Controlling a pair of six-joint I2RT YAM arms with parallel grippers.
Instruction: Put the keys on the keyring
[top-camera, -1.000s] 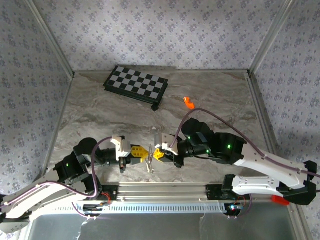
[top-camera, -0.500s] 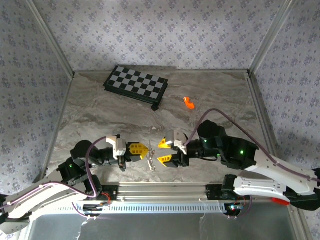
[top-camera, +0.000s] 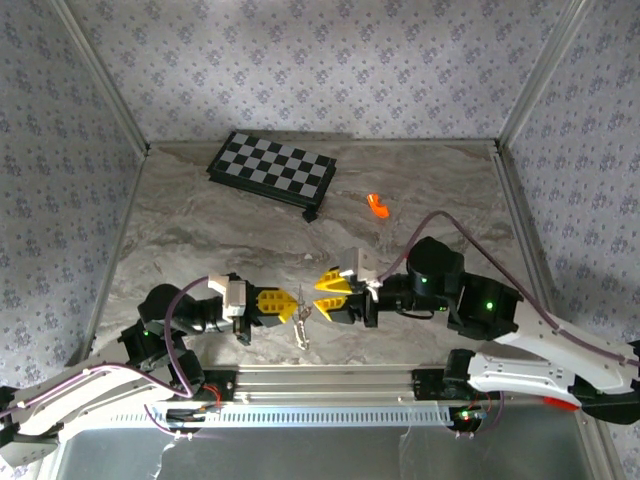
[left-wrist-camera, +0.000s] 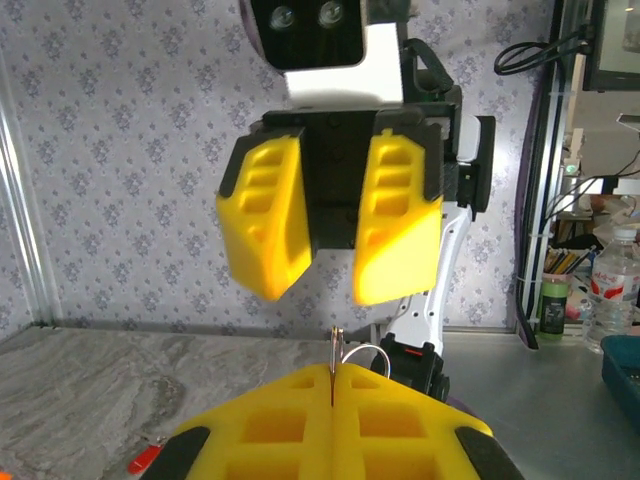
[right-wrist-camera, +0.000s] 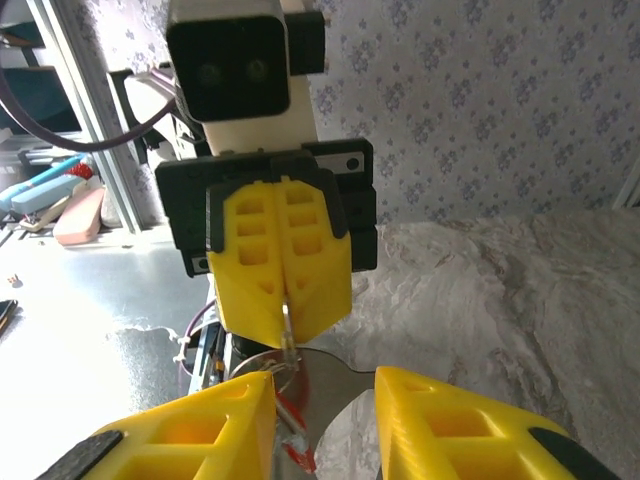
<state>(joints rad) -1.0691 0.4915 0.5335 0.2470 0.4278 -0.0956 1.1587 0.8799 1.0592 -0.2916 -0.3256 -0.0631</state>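
My left gripper (top-camera: 296, 304) is shut on the keyring (top-camera: 301, 322), a thin silver loop with a short chain hanging below the fingertips. In the left wrist view the ring's edge (left-wrist-camera: 335, 348) sticks up out of the closed yellow jaws, with a wire loop beside it. The right wrist view shows the keyring (right-wrist-camera: 286, 325) pinched in the left gripper (right-wrist-camera: 285, 300), and a red key (right-wrist-camera: 300, 452) dangling under it. My right gripper (top-camera: 320, 297) faces it from the right, open, a short way off and holding nothing; its own fingers (right-wrist-camera: 195, 430) frame the ring.
A black-and-white chequered board (top-camera: 272, 168) lies at the back of the marble table (top-camera: 200, 230). A bright orange piece (top-camera: 377, 205) sits to the right of it. Metal frame posts and patterned walls close the sides; the arm bases' rail (top-camera: 330, 382) runs along the near edge.
The right gripper was closed against the keyring a second ago. It has let go, opened and drawn back to the right. The left gripper kept its grip and rose slightly.
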